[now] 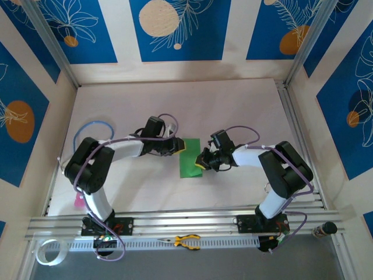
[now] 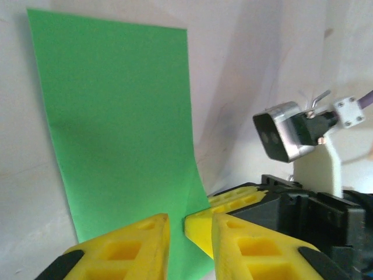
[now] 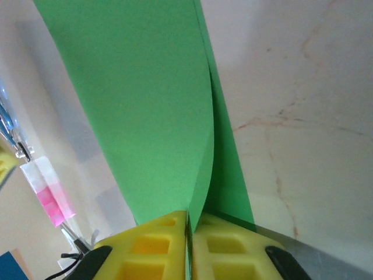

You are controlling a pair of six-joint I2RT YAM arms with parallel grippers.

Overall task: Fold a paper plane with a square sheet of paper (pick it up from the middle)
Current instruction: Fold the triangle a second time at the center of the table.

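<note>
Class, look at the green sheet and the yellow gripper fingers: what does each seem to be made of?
The green sheet: thin matte paper, apparently; it curves and shows a fold. The yellow fingers: probably moulded or printed plastic, with matte, square-recessed faces.

From my station, the left arm [image 1: 96, 175] and right arm [image 1: 285, 172] look alike: white link shells between chunky black joint housings, with lilac cables [image 1: 243, 129] running along them. The right gripper [image 3: 187, 220] has bright yellow plastic fingers [image 3: 154, 245] with square moulded pockets on black mounts. Its wrist camera [image 2: 280, 134] is a silver box on a white bracket [image 2: 317, 169] with small screws [image 2: 349, 112].
</note>
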